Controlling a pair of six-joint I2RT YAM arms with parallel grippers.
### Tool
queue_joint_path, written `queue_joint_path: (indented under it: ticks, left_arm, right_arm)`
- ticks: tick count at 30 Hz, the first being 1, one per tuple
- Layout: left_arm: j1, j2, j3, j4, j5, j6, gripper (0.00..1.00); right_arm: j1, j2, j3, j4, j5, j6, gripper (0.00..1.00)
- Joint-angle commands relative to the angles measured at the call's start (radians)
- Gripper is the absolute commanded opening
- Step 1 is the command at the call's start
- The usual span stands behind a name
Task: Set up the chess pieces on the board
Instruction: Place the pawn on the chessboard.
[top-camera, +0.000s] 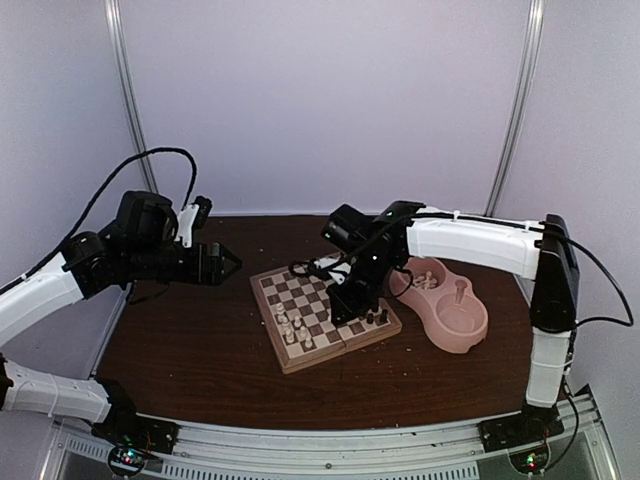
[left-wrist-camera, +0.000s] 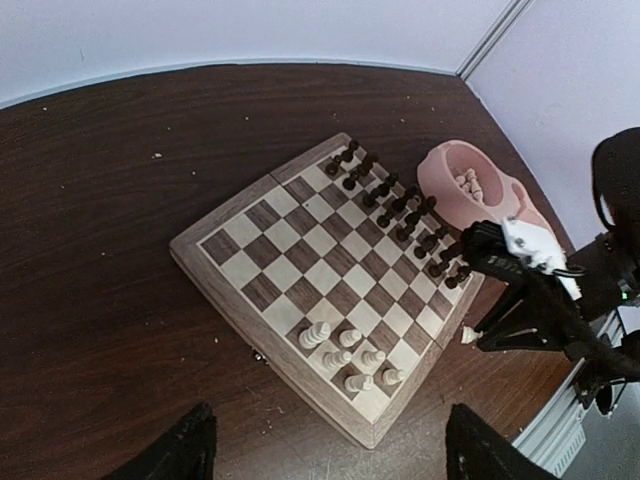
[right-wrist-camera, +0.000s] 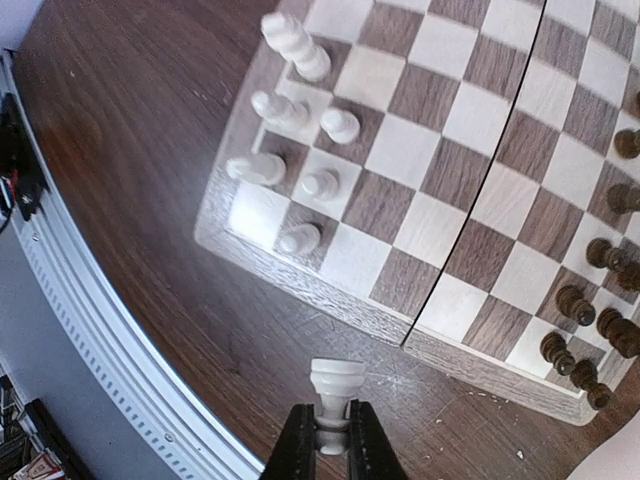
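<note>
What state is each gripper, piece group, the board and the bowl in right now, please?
board, unfolded, flat on the table.
left gripper, open and empty.
right gripper, shut on a white piece beside the board.
white pieces on board, six upright in one corner.
dark pieces, upright in two rows along one edge.
pink bowl, one compartment holds more white pieces.

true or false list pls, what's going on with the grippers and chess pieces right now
1. The right gripper is shut on a cream-white piece. True.
2. The left gripper holds a dark piece. False: it is open and empty.
3. Six white pieces stand on the board. True.
4. The dark pieces lie in the pink bowl. False: they stand in rows along one board edge; the bowl holds white pieces.
5. The held piece hangs over the board's centre. False: it is past the board's edge, above the table.
</note>
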Motion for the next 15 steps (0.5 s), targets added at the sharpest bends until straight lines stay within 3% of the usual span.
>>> queue_joint_path:
  ticks: [1, 15]
  left_arm:
    - [0.002, -0.036, 0.029, -0.033, -0.025, 0.092, 0.79]
    - [0.002, -0.083, -0.05, -0.006, -0.022, 0.059, 0.79]
  right_arm:
    - [-0.002, 0.093, 0.078, -0.149, 0.04, -0.029, 0.05]
    - [-0.002, 0.27, 0.23, -0.257, 0.145, -0.037, 0.05]
